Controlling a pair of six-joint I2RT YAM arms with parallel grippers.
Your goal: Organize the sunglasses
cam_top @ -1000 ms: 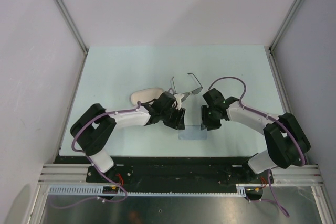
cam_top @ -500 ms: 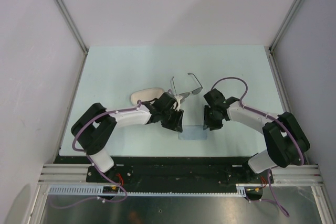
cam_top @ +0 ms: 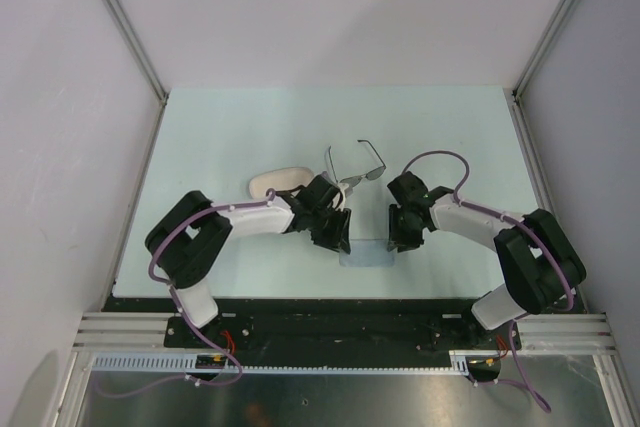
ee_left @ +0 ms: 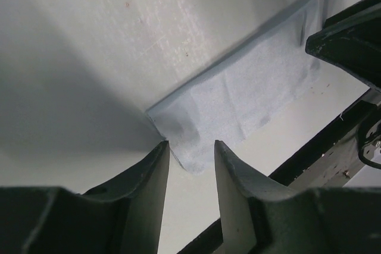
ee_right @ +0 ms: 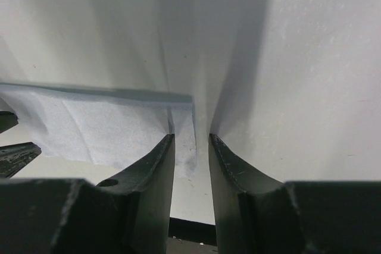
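The sunglasses (cam_top: pixel 356 166) lie on the table with temple arms open, beyond both grippers. A light-blue cloth (cam_top: pixel 366 253) lies flat near the front edge. My left gripper (cam_top: pixel 338 238) is low at the cloth's left corner; in the left wrist view (ee_left: pixel 190 147) it is open, with the cloth corner (ee_left: pixel 196 156) between the fingertips. My right gripper (cam_top: pixel 397 240) is low at the cloth's right corner; in the right wrist view (ee_right: pixel 190 139) it is open a little, with the cloth's edge (ee_right: pixel 184 132) between the fingertips.
An oblong beige case (cam_top: pixel 279 181) lies left of the sunglasses, behind my left wrist. The table's dark front edge (ee_left: pixel 309 153) runs close in front of the cloth. My right gripper's fingers (ee_left: pixel 351 34) show in the left wrist view.
Both grippers have shifted slightly toward the cloth's corners and the left arm's elbow has swung right. The sunglasses, case and cloth have not moved.
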